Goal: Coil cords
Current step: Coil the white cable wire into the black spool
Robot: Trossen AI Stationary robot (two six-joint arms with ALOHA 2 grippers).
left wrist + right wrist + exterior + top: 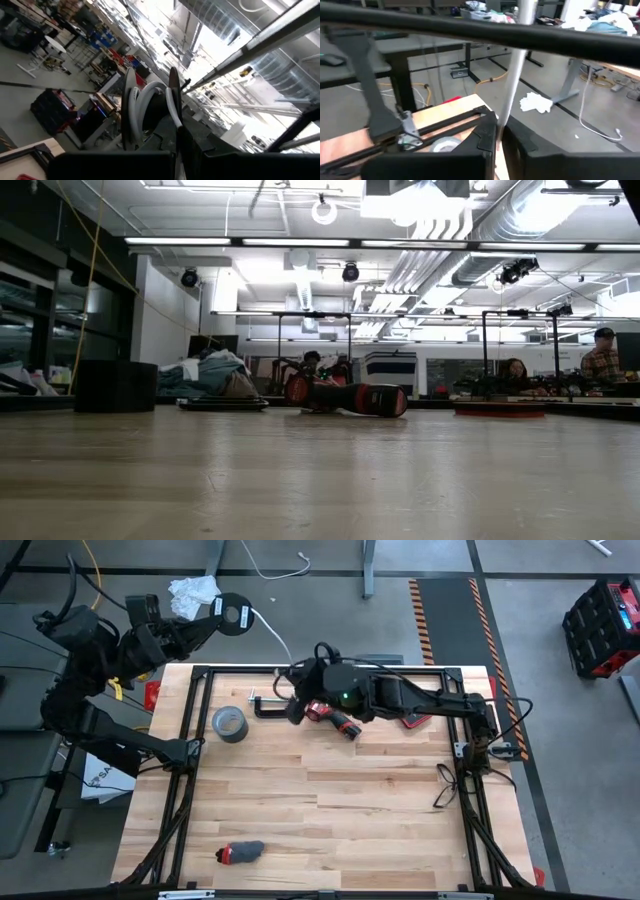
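The left gripper holds the black spool, the right clamps the thin white cable: left gripper coiling, right gripper pinching; overtension could yank it loose.

– What can't we make out here?
– In the high view the right gripper hides where it meets the white cable. The desk is cut off at six o'clock.
– And the low view?
– Neither gripper shows there.
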